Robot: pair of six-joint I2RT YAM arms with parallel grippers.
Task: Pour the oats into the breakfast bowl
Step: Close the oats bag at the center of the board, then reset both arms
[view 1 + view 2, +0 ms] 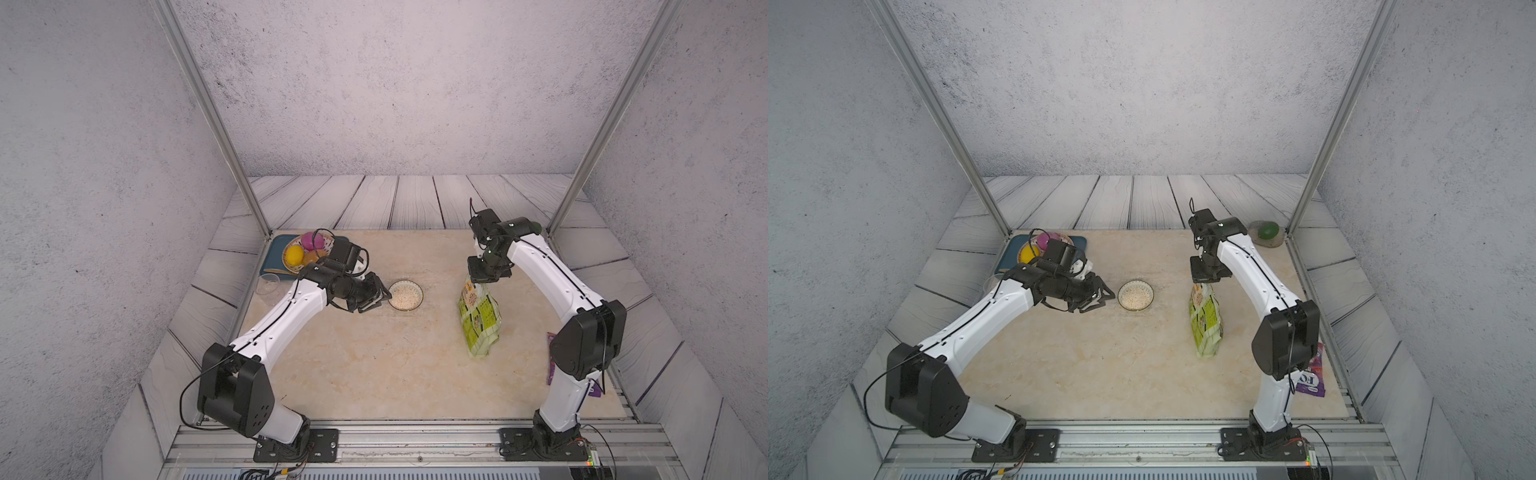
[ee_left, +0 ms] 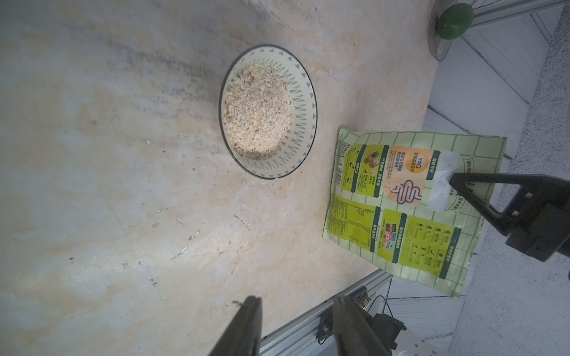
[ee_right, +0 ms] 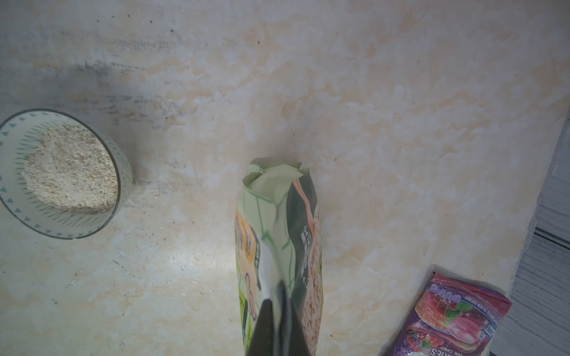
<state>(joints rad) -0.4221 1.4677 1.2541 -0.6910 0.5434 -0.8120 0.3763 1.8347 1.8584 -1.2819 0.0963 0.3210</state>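
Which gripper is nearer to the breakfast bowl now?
Left. The left gripper sits open right beside the breakfast bowl. The right gripper is farther away, closed on the top of the oats bag.

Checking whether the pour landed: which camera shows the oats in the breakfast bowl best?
The left wrist view: the whole breakfast bowl is in frame, looked into from above, with the oats heaped inside. The right wrist view crops the bowl at the picture's edge. In both top views it is small and distant.

There is open beige bench (image 1: pixel 374 365) between the round white bowl (image 1: pixel 419 289) and the tall yellow-green plastic bag (image 1: pixel 480 320).
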